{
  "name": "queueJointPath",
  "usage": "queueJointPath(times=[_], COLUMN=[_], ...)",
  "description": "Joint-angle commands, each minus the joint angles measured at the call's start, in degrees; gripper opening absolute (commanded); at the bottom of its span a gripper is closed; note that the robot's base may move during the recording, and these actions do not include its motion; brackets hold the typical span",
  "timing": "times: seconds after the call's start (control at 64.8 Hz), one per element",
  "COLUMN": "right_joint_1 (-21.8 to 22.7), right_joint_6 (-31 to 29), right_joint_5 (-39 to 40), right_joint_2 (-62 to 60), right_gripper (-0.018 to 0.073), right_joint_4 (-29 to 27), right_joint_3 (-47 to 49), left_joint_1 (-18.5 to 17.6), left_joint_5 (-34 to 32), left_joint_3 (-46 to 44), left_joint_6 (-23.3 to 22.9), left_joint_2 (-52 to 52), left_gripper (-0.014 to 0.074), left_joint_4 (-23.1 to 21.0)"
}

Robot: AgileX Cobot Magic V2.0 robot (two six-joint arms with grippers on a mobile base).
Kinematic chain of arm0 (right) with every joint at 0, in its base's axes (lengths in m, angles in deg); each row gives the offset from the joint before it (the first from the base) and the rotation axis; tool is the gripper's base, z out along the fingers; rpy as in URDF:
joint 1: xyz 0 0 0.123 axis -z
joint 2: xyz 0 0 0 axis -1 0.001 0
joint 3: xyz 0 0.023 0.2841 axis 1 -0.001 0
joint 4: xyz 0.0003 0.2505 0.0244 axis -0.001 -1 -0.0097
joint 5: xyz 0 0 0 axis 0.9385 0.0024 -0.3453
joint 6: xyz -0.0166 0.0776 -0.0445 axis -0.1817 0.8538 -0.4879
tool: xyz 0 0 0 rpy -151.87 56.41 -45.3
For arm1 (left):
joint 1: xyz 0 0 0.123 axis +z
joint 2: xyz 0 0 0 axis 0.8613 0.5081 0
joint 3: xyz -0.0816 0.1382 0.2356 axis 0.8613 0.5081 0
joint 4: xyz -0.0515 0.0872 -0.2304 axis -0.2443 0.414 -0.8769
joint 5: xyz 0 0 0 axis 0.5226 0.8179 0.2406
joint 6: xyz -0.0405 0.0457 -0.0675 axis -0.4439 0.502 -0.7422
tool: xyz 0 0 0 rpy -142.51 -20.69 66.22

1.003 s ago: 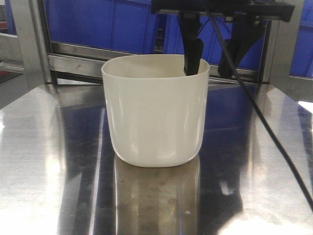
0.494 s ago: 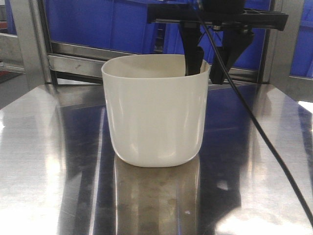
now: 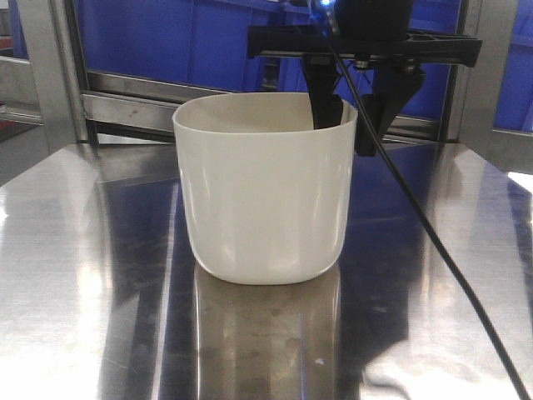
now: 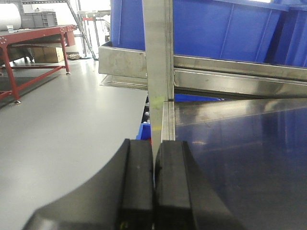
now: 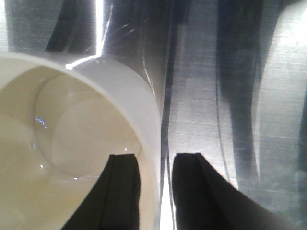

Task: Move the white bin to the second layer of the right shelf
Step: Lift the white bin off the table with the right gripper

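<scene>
2 black fingers (image 5: 122, 191) of the right gripper (image 5: 156, 165), spread and straddling the right wall of the white bin (image 3: 262, 200): 1 inside, 1 outside, a sliver of gap on the outer side, pinching nothing yet. Step in hand, at a guess: taking hold at the rim. Next: squeeze onto the wall, lift straight off the steel tabletop (image 3: 83, 275), then carry right toward the roller level, out of sight in all 3 views. Bin upright, mid-table, blue crates (image 3: 166, 37) on the far side. Only from the right wrist: that gap and the bin's bare inside. Only from the left wrist: left gripper (image 4: 153, 184) pressed together, empty, looking along the table's left edge toward a rack post (image 4: 157, 57).
</scene>
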Motion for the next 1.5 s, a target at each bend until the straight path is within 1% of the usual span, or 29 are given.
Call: queueJointPath(times=[0.0, 0.201, 0.309, 0.386, 0.571, 0.679, 0.756, 0.833, 1.127, 1.296, 1.389, 1.481], right_joint_1=[0.07, 0.07, 0.07, 0.07, 0.07, 0.35, 1.23, 2.07, 7.47, 10.29, 11.71, 12.1], right_joint_6=[0.19, 0.19, 0.19, 0.19, 0.14, 0.02, -1.24, -2.34, -6.95, -7.6, -7.6, -7.6], right_joint_5=[0.77, 0.91, 0.99, 1.03, 2.05, 4.07, 5.79, 5.84, 7.14, 8.53, 7.86, 6.54], right_joint_2=[-2.73, -2.73, -2.85, -3.07, -4.75, -7.45, -10.33, -13.39, -29.33, -38.44, -42.73, -46.26], right_gripper=[0.0278, 0.0202, 0.013, 0.0062, 0.0069, 0.0069, 0.0069, 0.0069, 0.0069, 0.0069, 0.0069, 0.0069], right_joint_4=[0.31, 0.31, 0.31, 0.31, 1.3, 2.74, 2.74, 2.74, 2.74, 2.74, 2.74, 2.74], right_joint_3=[1.92, 1.92, 1.92, 1.92, 1.82, -0.2, -3.73, -7.51, -23.09, -30.75, -34.05, -36.22], left_joint_1=[-0.12, -0.12, -0.12, -0.12, -0.12, -0.12, -0.12, -0.12, -0.12, -0.12, -0.12, -0.12], left_joint_5=[-4.94, -4.94, -4.94, -4.94, -4.94, -4.94, -4.94, -4.94, -4.94, -4.94, -4.94, -4.94], left_joint_3=[2.13, 2.13, 2.13, 2.13, 2.13, 2.13, 2.13, 2.13, 2.13, 2.13, 2.13, 2.13], left_joint_6=[-0.15, -0.15, -0.15, -0.15, -0.15, -0.15, -0.15, -0.15, -0.15, -0.15, -0.15, -0.15], left_joint_2=[-0.87, -0.87, -0.87, -0.87, -0.87, -0.87, -0.87, -0.87, -0.87, -0.87, -0.87, -0.87], left_gripper=[0.0085, 0.0085, 0.0085, 0.0085, 0.0085, 0.0085, 0.0085, 0.0085, 0.0085, 0.0085, 0.0085, 0.0085], left_joint_4=[-0.35, -0.35, -0.35, -0.35, -0.35, -0.35, -0.35, -0.35, -0.35, -0.35, -0.35, -0.35])
